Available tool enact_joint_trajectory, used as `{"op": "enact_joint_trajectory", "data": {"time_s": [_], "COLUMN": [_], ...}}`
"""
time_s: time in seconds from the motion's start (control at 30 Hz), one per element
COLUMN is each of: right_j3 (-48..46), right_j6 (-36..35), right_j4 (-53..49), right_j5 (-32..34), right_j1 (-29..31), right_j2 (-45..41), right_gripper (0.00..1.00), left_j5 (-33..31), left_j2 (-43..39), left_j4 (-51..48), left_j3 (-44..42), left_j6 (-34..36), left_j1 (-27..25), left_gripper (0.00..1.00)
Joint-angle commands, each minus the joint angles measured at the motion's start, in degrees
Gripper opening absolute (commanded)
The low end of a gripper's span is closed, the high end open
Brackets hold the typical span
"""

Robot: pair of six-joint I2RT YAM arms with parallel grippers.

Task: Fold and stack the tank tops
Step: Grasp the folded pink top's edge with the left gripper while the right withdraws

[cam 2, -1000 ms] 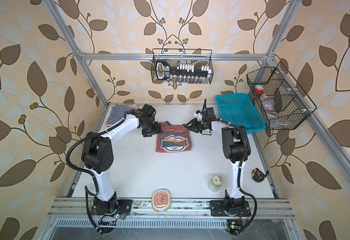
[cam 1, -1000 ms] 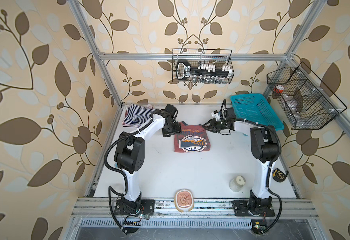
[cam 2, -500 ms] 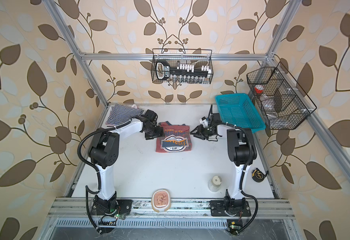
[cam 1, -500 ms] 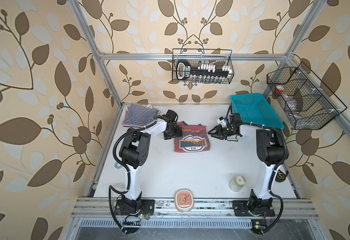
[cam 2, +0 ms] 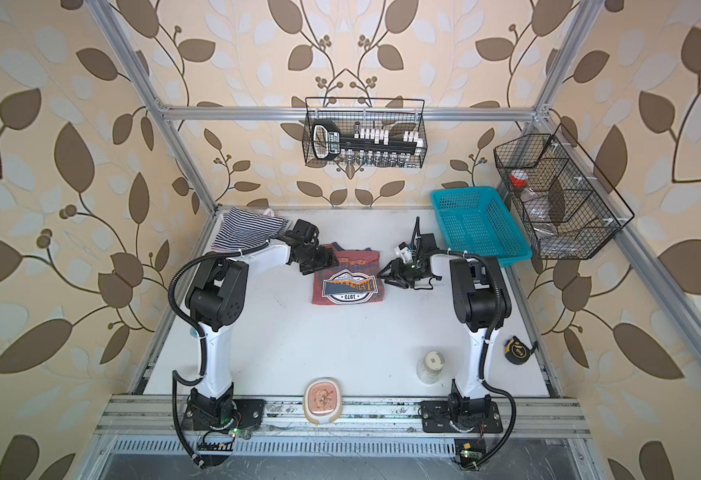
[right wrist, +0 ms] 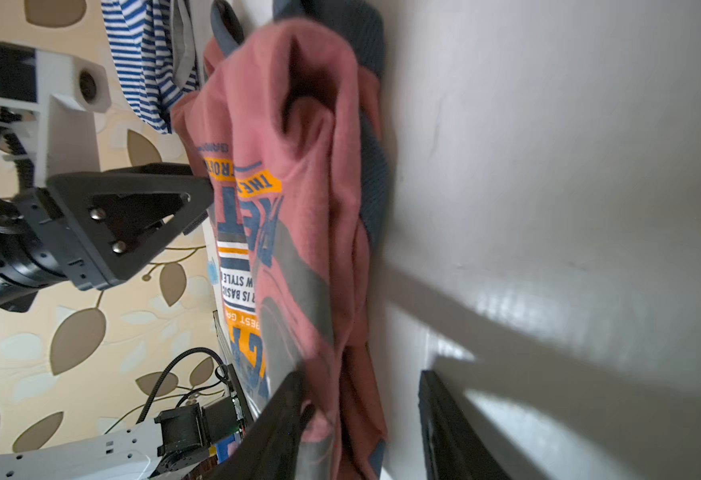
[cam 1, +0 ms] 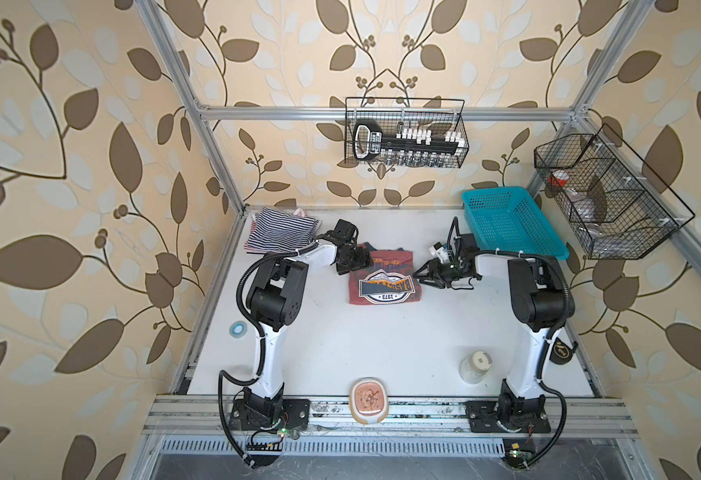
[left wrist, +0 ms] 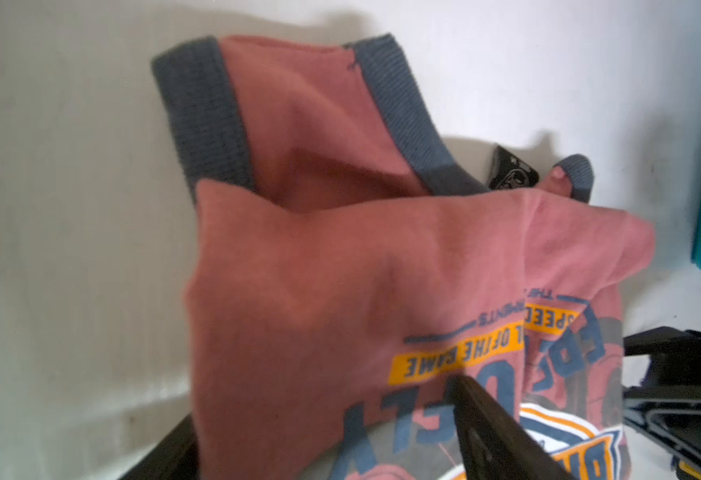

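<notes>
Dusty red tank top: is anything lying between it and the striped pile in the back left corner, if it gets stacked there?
No loose object. Only the left gripper itself sits between the dusty red tank top and the striped pile, at the red top's near edge.

Open table point(cam 1: 382, 345) front, tank top point(cam 1: 384, 280), basket point(cam 1: 471, 218) behind
</notes>
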Motion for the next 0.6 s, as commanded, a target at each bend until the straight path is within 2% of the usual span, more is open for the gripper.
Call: {"op": "enact_joint_trajectory", "data": {"time_s": [0.0, 0.17, 0.37, 0.47, 0.57], "right_j3": [-0.36, 0.09, 0.89, 0.81, 0.72], "right_j6": [-1.24, -0.01, 0.77, 0.88, 0.99], "right_j4": [-0.06, 0.96, 0.77, 0.97, 1.09], "right_j5": [0.7, 1.23, 2.33, 2.41, 2.29], "right_j1": [1.61, 2.76, 3.29, 3.29, 3.16], "right_j2": [2.64, 4.71, 6.31, 6.49, 6.5], "right_gripper": [0.47, 0.47, 0.47, 0.47, 0.47], "left_j5": [1.88, 1.34, 0.14, -1.1, -2.61], "left_j2": [4.11, 6.05, 8.17, 9.45, 9.57], "left_j4": [-2.74, -3.54, -2.75, -3.41, -4.98], "left_j3": [-3.65, -4.3, -6.2, -6.39, -5.77], "left_j6": [-1.9, -2.38, -5.38, -6.44, -7.52], "left_j1": [-1.05, -3.01, -4.14, -4.4, -4.95], "left_gripper": [0.81, 0.79, 0.71, 0.64, 0.51]}}
